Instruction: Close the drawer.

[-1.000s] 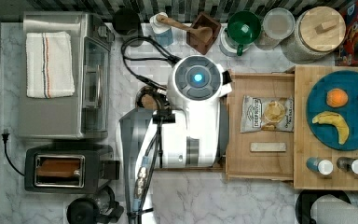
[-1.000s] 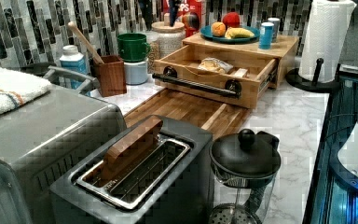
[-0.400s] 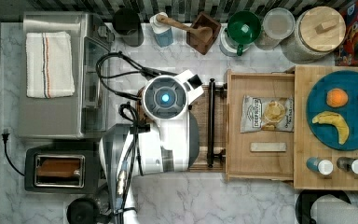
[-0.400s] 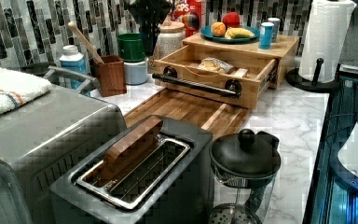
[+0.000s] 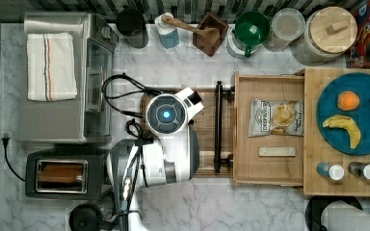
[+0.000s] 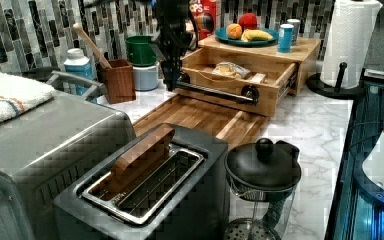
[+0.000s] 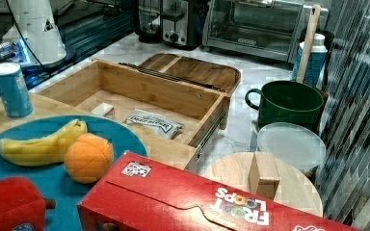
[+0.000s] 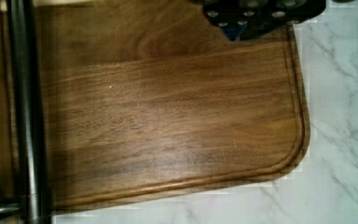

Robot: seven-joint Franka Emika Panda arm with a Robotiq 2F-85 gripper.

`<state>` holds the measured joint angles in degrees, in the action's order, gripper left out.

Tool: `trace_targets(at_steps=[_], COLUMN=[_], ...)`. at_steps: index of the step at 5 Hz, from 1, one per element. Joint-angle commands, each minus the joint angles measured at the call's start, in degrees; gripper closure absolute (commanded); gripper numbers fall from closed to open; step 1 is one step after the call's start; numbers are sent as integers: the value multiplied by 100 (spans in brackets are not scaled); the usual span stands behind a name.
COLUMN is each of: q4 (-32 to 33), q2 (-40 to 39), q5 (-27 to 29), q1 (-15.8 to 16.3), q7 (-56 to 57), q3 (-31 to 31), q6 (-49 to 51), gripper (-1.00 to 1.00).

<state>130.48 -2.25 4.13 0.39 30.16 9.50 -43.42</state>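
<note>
Arm body pretty much blocks the gripper (image 5: pixel 200 98) in the top view, and in the left view it's just a dark shape hanging by the backsplash, but the fingers are closed. Cutting board (image 8: pixel 168 121) is half buried under the arm from above too. The drawer (image 5: pixel 270 166) sits pulled out from under the slab with the blue plate (image 5: pixel 327 125), snack bag (image 5: pixel 275 118) inside. Its black bar handle (image 5: pixel 218 126) is just to the top view's right of the gripper, near but apart.
</note>
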Motion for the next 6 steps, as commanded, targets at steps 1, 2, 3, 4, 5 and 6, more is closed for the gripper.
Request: trace_targets(at_steps=[1, 2, 3, 4, 5, 6], q4=[570, 520, 533, 363, 208, 107], q2=[-472, -488, -510, -636, -774, -821], q5=[-602, -806, -886, -855, -740, -743], q1=[-199, -412, -581, -782, -947, -1163], q7=[898, 1289, 1620, 1979, 2279, 2317], q3=[-144, -259, -373, -430, -539, -523], q6=[-1044, -1156, -1319, -1326, -1413, -1396], gripper=[100, 100, 100, 100, 100, 100])
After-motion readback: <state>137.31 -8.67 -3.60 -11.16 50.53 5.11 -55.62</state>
